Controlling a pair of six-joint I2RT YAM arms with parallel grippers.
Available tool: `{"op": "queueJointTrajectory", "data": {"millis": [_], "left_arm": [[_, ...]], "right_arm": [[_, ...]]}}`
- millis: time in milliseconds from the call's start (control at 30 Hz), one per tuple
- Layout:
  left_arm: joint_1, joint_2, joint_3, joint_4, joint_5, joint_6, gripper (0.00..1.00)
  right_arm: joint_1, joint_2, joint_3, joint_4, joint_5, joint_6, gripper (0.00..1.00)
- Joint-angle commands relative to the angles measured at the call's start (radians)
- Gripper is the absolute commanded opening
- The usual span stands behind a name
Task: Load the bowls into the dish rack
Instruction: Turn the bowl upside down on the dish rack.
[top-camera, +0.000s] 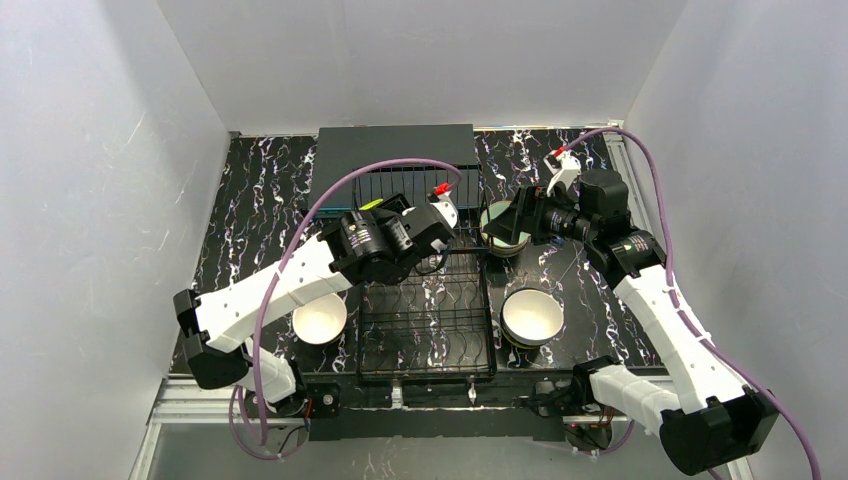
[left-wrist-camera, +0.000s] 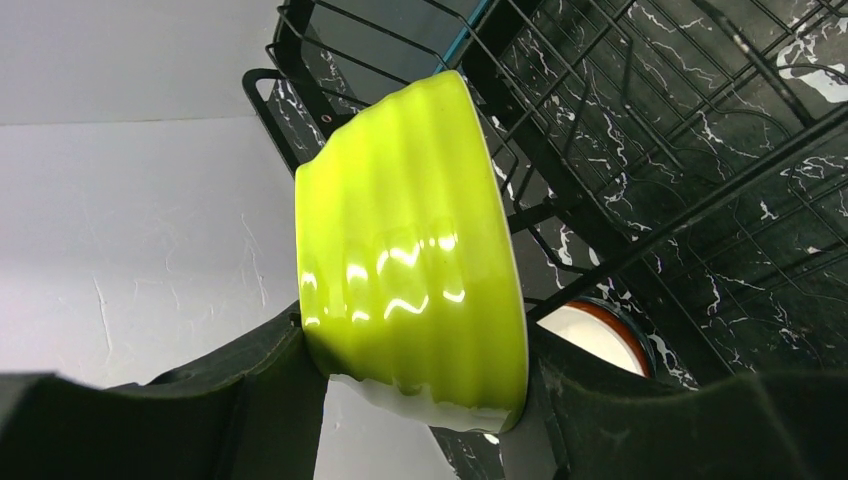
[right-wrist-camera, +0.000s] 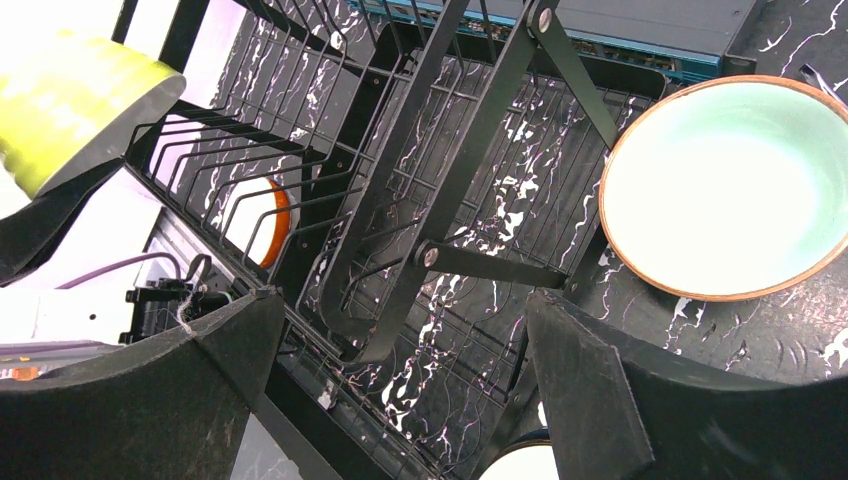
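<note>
- Left gripper (left-wrist-camera: 425, 390) clamps the lime bowl (left-wrist-camera: 410, 250) on edge, over the rack's (top-camera: 428, 378) far left part.
- Right gripper (right-wrist-camera: 400, 300) gapes wide, holding nothing, near the mint bowl (right-wrist-camera: 730, 190) on the table right of the rack.
- Orange bowl (top-camera: 320, 318) sits left of the rack, pale bowl (top-camera: 532, 315) right.

Plain white matte walls (top-camera: 420, 60) close in the scene on three sides (left, back and right). Between them lies a black marble-patterned desk (top-camera: 250, 200) with white veins, evenly lit. A silver metal rail (top-camera: 190, 405) runs along its near edge.
</note>
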Motion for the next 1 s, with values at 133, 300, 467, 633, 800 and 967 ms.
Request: {"op": "queueJointTrajectory", "data": {"millis": [133, 300, 467, 633, 800, 967], "left_arm": [[-0.024, 0.012, 0.024, -0.085, -0.033, -0.075, 0.0], [-0.036, 0.053, 0.043, -0.134, -0.031, -0.093, 0.0], [-0.057, 0.087, 0.065, -0.194, -0.071, -0.105, 0.0], [-0.069, 0.102, 0.087, -0.235, -0.084, -0.116, 0.13], [-0.071, 0.106, 0.11, -0.275, -0.068, -0.118, 0.31], [-0.072, 0.119, 0.138, -0.33, -0.047, -0.16, 0.56]], "right_arm": [[-0.005, -0.018, -0.006, 0.014, -0.008, -0.014, 0.99], [-0.005, -0.018, -0.006, 0.014, -0.01, -0.013, 0.99], [-0.006, -0.02, -0.005, 0.013, -0.009, -0.012, 0.99], [-0.006, -0.02, -0.005, 0.013, -0.009, -0.012, 0.99], [-0.005, -0.021, -0.005, 0.014, -0.01, -0.012, 0.99], [-0.005, -0.02, -0.006, 0.016, -0.012, -0.01, 0.99]]}}
